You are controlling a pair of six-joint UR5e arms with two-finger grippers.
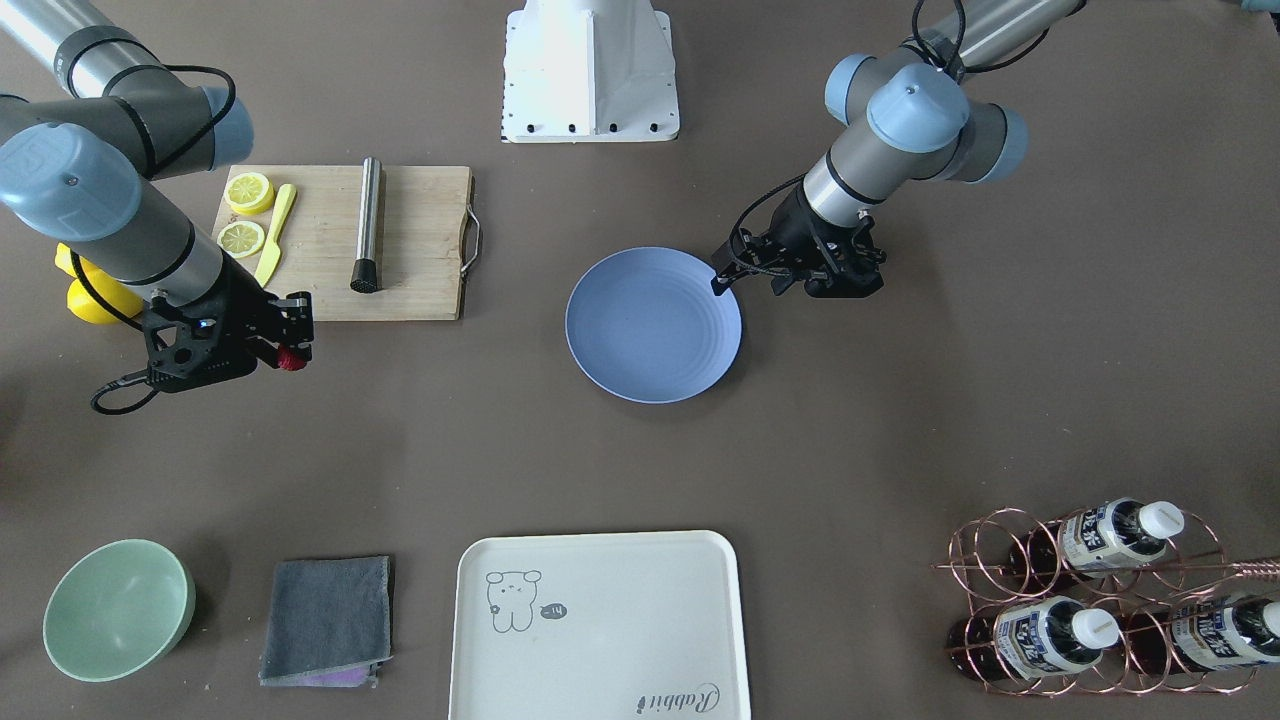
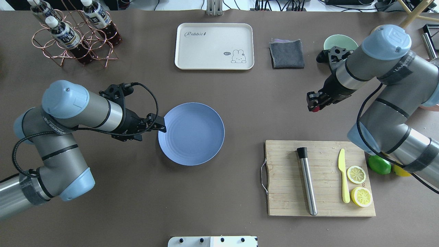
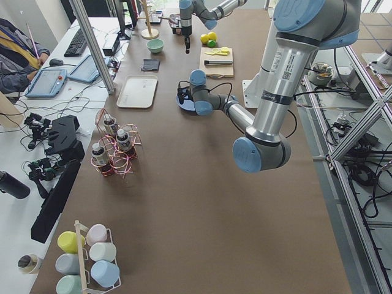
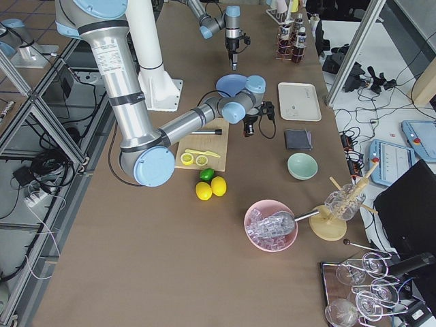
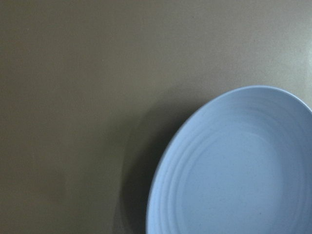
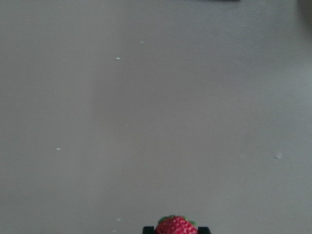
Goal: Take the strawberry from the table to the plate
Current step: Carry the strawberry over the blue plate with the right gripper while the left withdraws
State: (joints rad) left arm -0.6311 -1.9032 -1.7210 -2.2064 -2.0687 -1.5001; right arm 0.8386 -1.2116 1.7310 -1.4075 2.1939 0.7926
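Observation:
A small red strawberry [image 1: 292, 359] [image 2: 315, 109] [image 6: 176, 226] sits between the fingertips of my right gripper [image 1: 289, 352] [image 2: 313, 107], which is shut on it, above the brown table [image 1: 900, 420], beyond the cutting board's far edge. The round blue plate [image 1: 653, 325] [image 2: 191, 134] [image 5: 234, 170] lies empty at the table's middle, well apart from the berry. My left gripper [image 1: 722, 281] [image 2: 162, 127] hovers at the plate's rim on my left side, its fingers wide apart with nothing in them. The left wrist view shows only plate and table.
A wooden cutting board [image 2: 291, 192] carries a metal muddler [image 2: 306, 180], a yellow knife [image 2: 343, 178] and two lemon halves [image 2: 356, 174]. A lime [image 2: 379, 165] lies beside it. Far side: cream tray [image 2: 214, 46], grey cloth [image 2: 286, 54], mint bowl [image 1: 118, 608], bottle rack [image 2: 73, 36].

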